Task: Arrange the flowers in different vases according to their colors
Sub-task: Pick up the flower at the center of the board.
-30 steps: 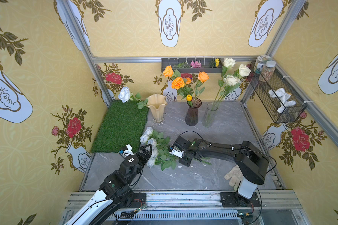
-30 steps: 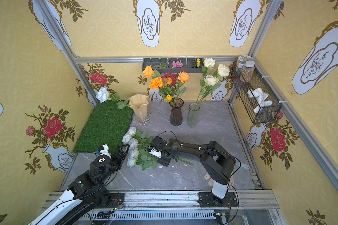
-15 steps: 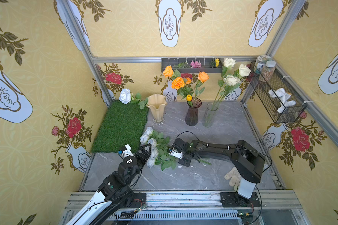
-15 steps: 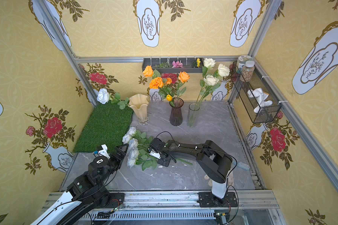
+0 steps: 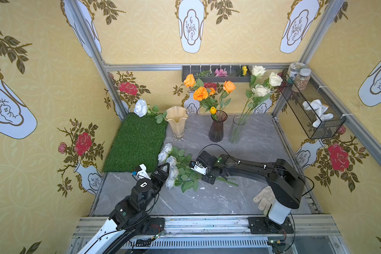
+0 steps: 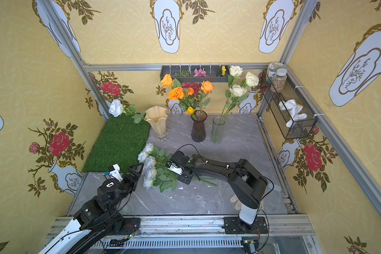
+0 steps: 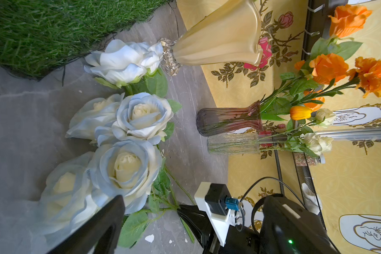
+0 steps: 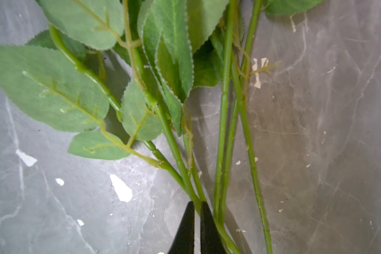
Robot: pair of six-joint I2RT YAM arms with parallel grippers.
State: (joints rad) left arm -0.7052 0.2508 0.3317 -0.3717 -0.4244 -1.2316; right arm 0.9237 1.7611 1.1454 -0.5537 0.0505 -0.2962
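Several pale blue-white flowers [image 5: 169, 162] [image 6: 149, 167] [image 7: 139, 114] lie in a bunch on the grey table, heads toward the grass. My right gripper [image 5: 208, 180] [image 6: 185, 178] [image 8: 197, 204] points down at their green stems [image 8: 178, 160] and is shut on one thin stem at its tips. My left gripper [image 5: 163, 171] [image 6: 137, 170] is open, right beside the rose heads. Orange flowers and a yellow tulip stand in the purple vase [image 5: 217, 129]. Cream roses stand in the clear vase [image 5: 235, 130]. The cream-amber vase [image 5: 177, 123] [image 7: 218, 41] holds one white rose. That rose [image 5: 140, 107] leans out over the grass's far corner.
A green grass mat [image 5: 136, 143] covers the table's left part. A black wire basket [image 5: 312, 105] with jars hangs on the right wall. A wall shelf [image 5: 216, 77] holds tiny sprigs. A work glove [image 5: 264, 198] lies beside the right arm's base.
The right gripper has risen slightly and its arm has bent a little. The left arm and the flowers stay where they were.
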